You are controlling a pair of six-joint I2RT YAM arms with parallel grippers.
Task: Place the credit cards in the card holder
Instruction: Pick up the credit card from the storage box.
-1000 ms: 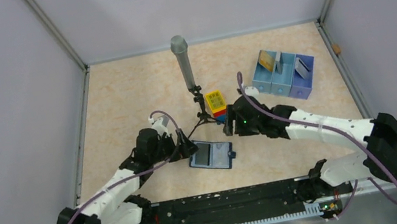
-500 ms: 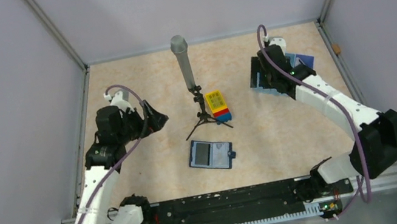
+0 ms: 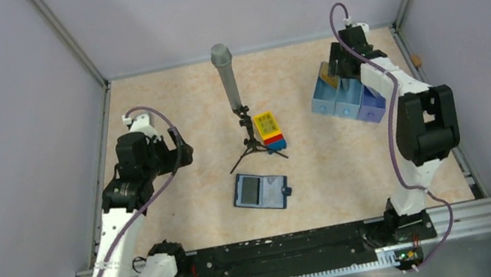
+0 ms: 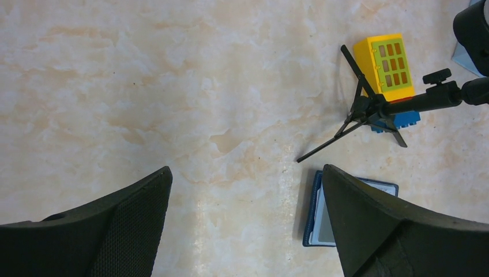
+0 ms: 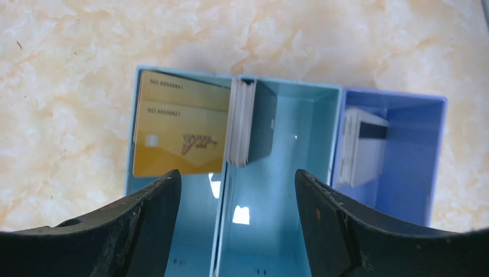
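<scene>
Step in hand: card pickup. The right gripper (image 5: 236,190) hovers spread and empty over the tray (image 5: 288,88) at far right, which holds the credit cards (image 5: 179,138). The card holder (image 3: 261,190) lies open near centre. The left gripper (image 4: 248,196) is spread and idle at left. Next move judged: descend and pinch one card edge.

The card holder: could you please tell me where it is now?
In the top view, the card holder lies open near the middle of the table, just on the near side of the tripod and yellow-topped block.
</scene>
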